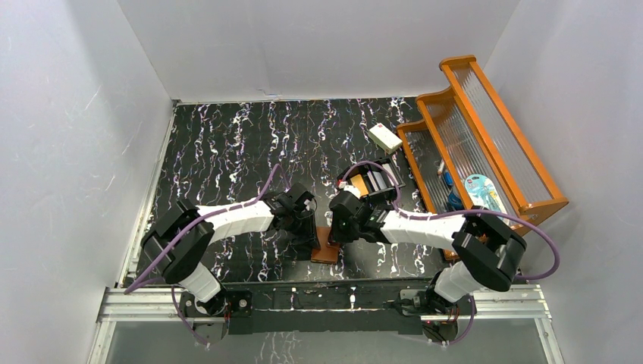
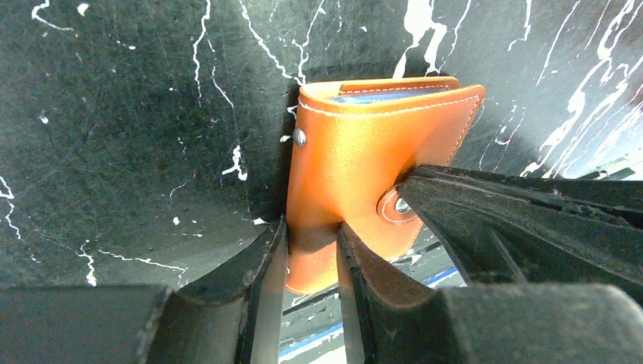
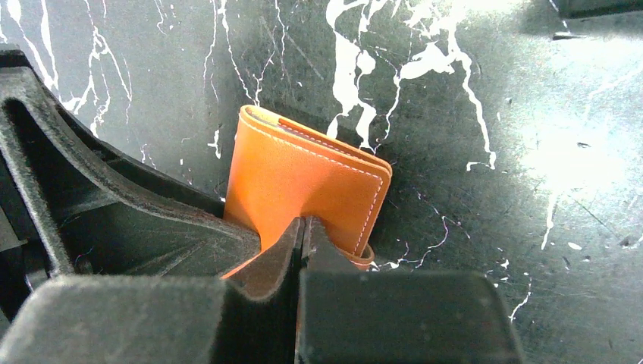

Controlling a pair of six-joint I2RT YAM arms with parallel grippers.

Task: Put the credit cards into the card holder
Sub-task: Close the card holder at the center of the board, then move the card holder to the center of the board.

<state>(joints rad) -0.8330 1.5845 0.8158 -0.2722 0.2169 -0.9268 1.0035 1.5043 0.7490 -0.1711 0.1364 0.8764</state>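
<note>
1. Two grippers on one card holder, at the near middle of the table, between the two wrists.
2. From above, partly hidden: a brown patch between and below the left gripper and right gripper, with neither pair of fingertips discernible there.
3. In the left wrist view, left gripper narrow, slightly open at the near end of the folded card holder. That end showing between the fingers. Snap tab half covered by a dark fingertip of the right gripper reaching in from the right.
4. In the right wrist view, right gripper pressed almost together, pressing on the face of the card holder at the snap tab. The near edge mostly concealed behind the fingers.
5. Folded shut and lying flat, broad face up. Long axis along the tabletop. Rounded fold at one side, a sliver of blue-grey lining between the covers at the far end. Touching the table or not: cannot tell.
6. Credit cards well apart, farther back and to the right, inside a black box. One orange, others pale, too small to count.
</note>
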